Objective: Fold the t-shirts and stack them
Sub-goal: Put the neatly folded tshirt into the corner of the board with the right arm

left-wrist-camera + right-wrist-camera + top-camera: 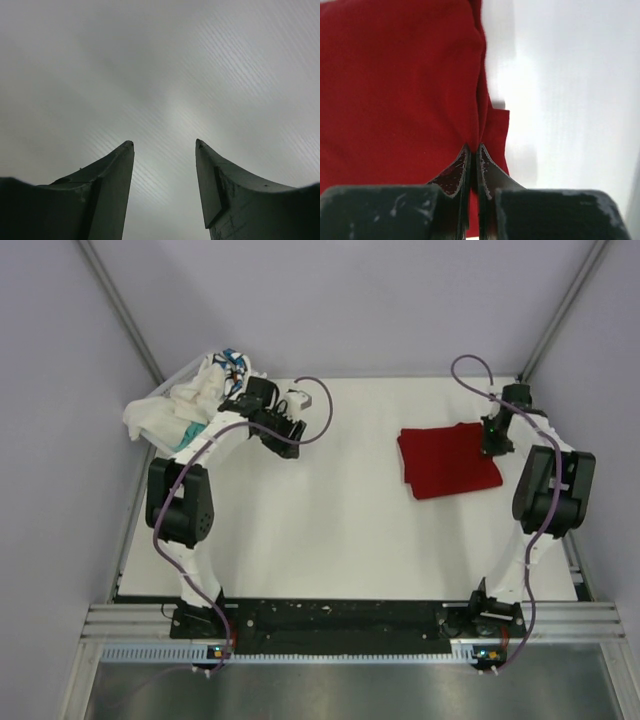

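A folded red t-shirt (448, 460) lies on the white table at the right. My right gripper (495, 445) is shut on its right edge; in the right wrist view the red cloth (400, 85) is pinched between the closed fingers (474, 150). A pile of white and teal shirts (190, 400) lies in a bin at the back left. My left gripper (282, 435) is open and empty beside the pile; the left wrist view shows its spread fingertips (165, 145) against blank grey.
The white table (330, 520) is enclosed by grey walls. A purple cable (325, 410) loops off the left arm. A black rail (340, 620) runs along the near edge between the arm bases.
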Motion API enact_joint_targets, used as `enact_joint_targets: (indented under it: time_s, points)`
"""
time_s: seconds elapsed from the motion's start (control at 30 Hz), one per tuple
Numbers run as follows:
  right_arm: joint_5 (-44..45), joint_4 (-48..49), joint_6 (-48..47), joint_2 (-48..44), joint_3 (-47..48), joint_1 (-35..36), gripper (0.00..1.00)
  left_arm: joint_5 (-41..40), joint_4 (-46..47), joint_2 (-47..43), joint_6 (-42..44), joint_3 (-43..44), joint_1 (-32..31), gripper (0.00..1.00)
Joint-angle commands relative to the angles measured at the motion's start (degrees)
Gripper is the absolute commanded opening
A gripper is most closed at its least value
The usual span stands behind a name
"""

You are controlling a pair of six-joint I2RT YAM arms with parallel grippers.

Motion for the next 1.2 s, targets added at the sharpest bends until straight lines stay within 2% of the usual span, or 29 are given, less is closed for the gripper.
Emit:
enact_joint_targets:
  time_s: [0.0,0.13,0.33,0.37,0.47,0.53,0.57,0.67,0.7,0.77,0.8,0.9,0.93,1.07,1.17]
  points:
    - [12.0,-0.4,-1.8,2.0,6.3,-5.2,0.0,-0.4,0.5,-5.2,2.8,-2.4,1.8,0.57]
    - [20.7,-0.5,-4.5,4.5,9.1,-7.8,0.0,-1.3,0.3,-5.9,3.6,-3.1,3.0,0.57]
    - [22.7,-1.3,-2.7,6.8,11.3,-11.4,0.0,-2.4,-0.1,-6.5,4.1,-3.1,3.9,0.57]
    - [23.7,-1.3,-2.8,6.9,11.7,-11.6,0.03,-2.5,-0.1,-6.6,4.2,-3.1,3.9,0.57]
    - [29.4,-1.9,-2.2,6.7,13.5,-12.0,0.39,-3.2,-0.4,-6.5,4.2,-2.8,3.9,0.58]
    - [32.9,-2.2,-1.7,5.3,15.0,-12.3,0.52,-3.5,-0.5,-7.0,4.4,-2.6,3.9,0.58]
    - [33.5,-2.3,-1.5,4.5,15.5,-12.4,0.53,-3.8,-0.5,-7.3,4.8,-2.6,4.0,0.58]
    - [31.8,-2.4,-0.4,-0.1,16.8,-12.1,0.64,-4.7,-0.4,-8.7,5.7,-3.3,4.0,0.58]
    - [30.9,-2.4,0.2,-2.3,16.7,-11.8,0.71,-5.1,-0.4,-9.2,5.8,-3.6,4.0,0.58]
    - [26.8,-2.3,1.7,-8.2,15.5,-10.3,0.72,-6.2,0.2,-11.1,6.0,-4.8,4.1,0.58]
    - [24.3,-2.2,2.5,-10.8,14.4,-9.7,0.84,-6.5,0.4,-11.8,5.9,-5.6,4.1,0.58]
    - [18.0,-0.4,3.9,-18.4,8.1,-7.2,0.93,-6.6,1.3,-15.1,5.5,-8.6,4.4,0.59]
    - [16.2,0.0,4.1,-20.6,5.6,-6.0,0.99,-6.2,1.7,-16.3,5.4,-10.0,4.5,0.59]
    - [9.3,3.2,6.8,-31.3,-5.9,-0.7,0.99,-5.5,5.2,-24.7,4.4,-17.9,5.2,0.61]
    - [2.4,8.9,6.3,-39.6,-17.5,4.1,0.99,-5.0,11.9,-31.9,3.4,-26.4,5.7,0.64]
